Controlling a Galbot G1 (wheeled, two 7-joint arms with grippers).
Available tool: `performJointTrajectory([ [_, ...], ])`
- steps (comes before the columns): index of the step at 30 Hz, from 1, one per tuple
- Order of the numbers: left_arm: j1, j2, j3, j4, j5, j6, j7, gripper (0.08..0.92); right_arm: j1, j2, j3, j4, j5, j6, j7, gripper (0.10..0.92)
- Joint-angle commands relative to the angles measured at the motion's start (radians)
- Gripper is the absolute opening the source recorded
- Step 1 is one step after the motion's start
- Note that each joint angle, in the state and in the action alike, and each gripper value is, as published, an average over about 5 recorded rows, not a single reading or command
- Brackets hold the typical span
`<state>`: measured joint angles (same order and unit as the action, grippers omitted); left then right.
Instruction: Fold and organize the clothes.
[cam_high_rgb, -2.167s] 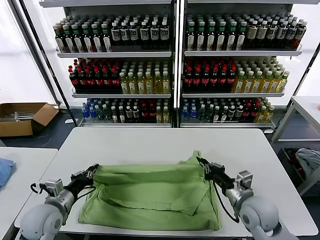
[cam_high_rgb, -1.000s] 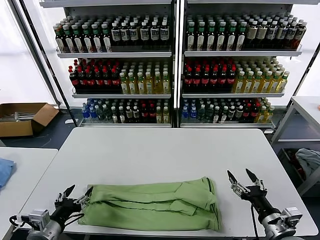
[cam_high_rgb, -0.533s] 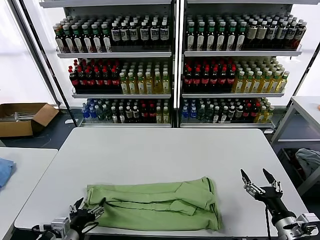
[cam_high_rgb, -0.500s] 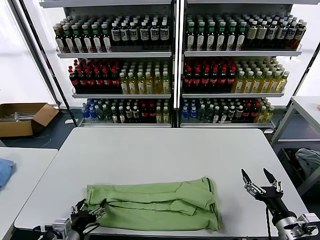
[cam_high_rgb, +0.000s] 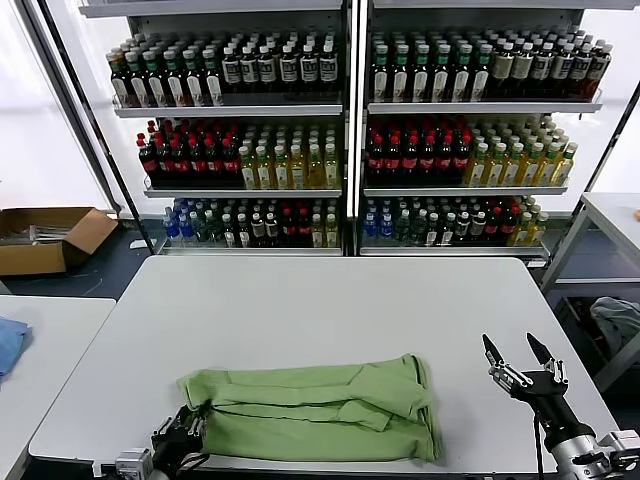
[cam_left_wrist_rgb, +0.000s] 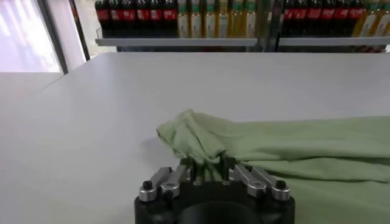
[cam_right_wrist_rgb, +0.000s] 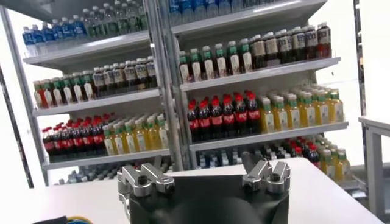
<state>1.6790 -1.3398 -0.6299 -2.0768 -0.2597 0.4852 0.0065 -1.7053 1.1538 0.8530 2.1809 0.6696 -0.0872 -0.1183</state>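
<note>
Since half a second ago the left gripper (cam_high_rgb: 185, 428) has been closing on the left end of the shirt (cam_high_rgb: 315, 406) and the cloth's left edge has drawn slightly rightward; right gripper unchanged. White table (cam_high_rgb: 330, 300) fills the near field, with the bottle shelves (cam_high_rgb: 350, 130) behind it along the far side. Light green shirt lies folded into a long band across the near-centre of the table, running left to right, close to the near edge. Left wrist view: the fingers (cam_left_wrist_rgb: 183, 173) are drawn in on a bunched corner of the shirt (cam_left_wrist_rgb: 201, 140), cloth gathered between them. Right gripper (cam_high_rgb: 522, 362) hovers above the near right part of the table, well apart from the shirt's right end, jaws spread wide and holding nothing. Cardboard box (cam_high_rgb: 45, 235) sits on the floor far left.
</note>
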Motion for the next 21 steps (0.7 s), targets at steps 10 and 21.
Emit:
performJointTrajectory([
  [10, -0.081, 0.223, -0.332, 0.012, -0.099, -0.009, 0.051, 0.105, 0.001, 0.007, -0.01, 0.034, 0.003, 0.003, 0.001, 0.823],
  [21, -0.195, 0.528, -0.545, 0.32, -0.214, -0.074, 0.103, 0.105, 0.01, 0.007, -0.03, 0.039, -0.004, 0.004, 0.002, 0.823],
])
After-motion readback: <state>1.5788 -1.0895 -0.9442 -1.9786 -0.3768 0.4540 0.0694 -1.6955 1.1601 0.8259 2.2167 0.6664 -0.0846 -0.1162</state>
